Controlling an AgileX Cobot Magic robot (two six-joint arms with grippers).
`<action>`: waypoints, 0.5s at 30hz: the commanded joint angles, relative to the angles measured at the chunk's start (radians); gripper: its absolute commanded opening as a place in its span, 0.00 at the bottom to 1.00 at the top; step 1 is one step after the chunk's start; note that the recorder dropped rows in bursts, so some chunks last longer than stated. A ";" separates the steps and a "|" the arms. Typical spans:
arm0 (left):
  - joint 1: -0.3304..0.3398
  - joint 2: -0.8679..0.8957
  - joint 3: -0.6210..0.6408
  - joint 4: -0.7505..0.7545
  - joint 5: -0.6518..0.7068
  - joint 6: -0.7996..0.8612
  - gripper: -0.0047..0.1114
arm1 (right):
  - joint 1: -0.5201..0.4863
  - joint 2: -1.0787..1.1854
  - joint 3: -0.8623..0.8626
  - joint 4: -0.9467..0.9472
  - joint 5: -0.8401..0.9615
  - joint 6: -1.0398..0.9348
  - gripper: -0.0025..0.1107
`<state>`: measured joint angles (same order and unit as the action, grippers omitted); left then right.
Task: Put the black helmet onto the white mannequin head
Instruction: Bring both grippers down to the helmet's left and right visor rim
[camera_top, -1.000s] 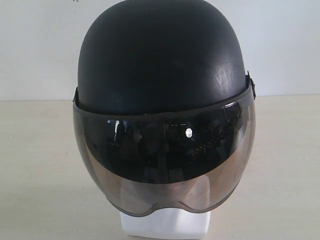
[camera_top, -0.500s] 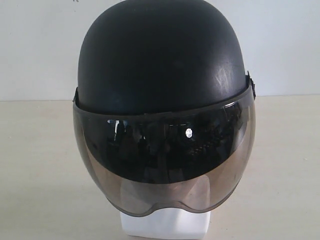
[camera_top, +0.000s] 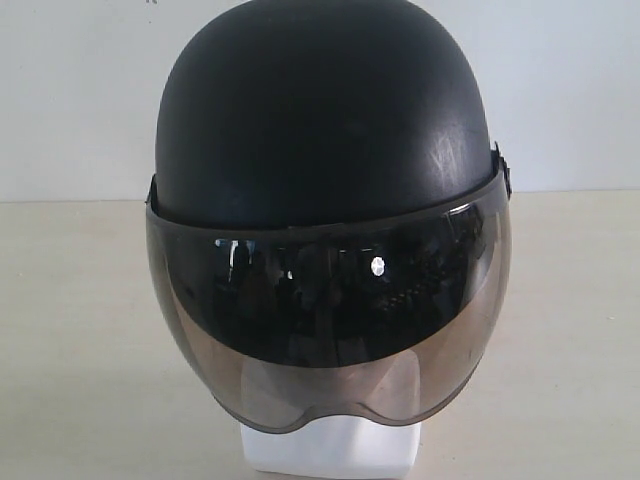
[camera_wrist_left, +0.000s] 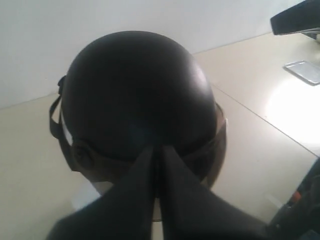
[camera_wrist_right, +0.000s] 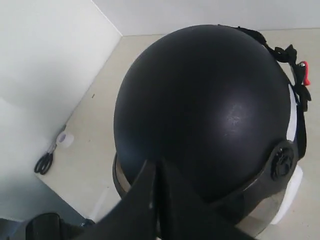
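The black helmet (camera_top: 325, 110) sits over the white mannequin head, its smoky visor (camera_top: 330, 320) down across the face. Only the head's blocky neck base (camera_top: 330, 452) shows under the visor. The exterior view shows neither gripper. In the left wrist view my left gripper (camera_wrist_left: 156, 148) is shut, its tips pressed together in front of the helmet's shell (camera_wrist_left: 135, 95) with nothing between them. My right gripper (camera_wrist_right: 157, 161) is likewise shut and empty, its tips over the shell (camera_wrist_right: 205, 100) near the rim. White slivers of the head (camera_wrist_right: 292, 125) show beside the straps.
The pale table (camera_top: 70, 330) ends at a white wall (camera_top: 70, 90) behind the head. Scissors (camera_wrist_right: 44, 162) and a small tape roll (camera_wrist_right: 65, 138) lie by the wall. A dark arm part (camera_wrist_left: 297, 17) and a shiny flat plate (camera_wrist_left: 305, 71) are at the table's far side.
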<state>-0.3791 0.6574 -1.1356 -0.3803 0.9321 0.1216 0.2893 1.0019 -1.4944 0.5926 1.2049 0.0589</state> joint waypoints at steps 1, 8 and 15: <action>-0.006 0.044 -0.005 -0.145 0.019 0.078 0.08 | 0.028 0.007 0.028 0.047 0.016 -0.131 0.02; -0.006 0.121 -0.005 -0.274 0.070 0.205 0.08 | 0.196 0.007 0.192 0.025 -0.015 -0.283 0.02; -0.006 0.159 -0.005 -0.274 0.057 0.240 0.08 | 0.284 0.007 0.287 -0.006 -0.221 -0.309 0.12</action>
<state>-0.3791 0.7983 -1.1356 -0.6451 0.9934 0.3444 0.5486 1.0096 -1.2359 0.6016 1.0751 -0.2209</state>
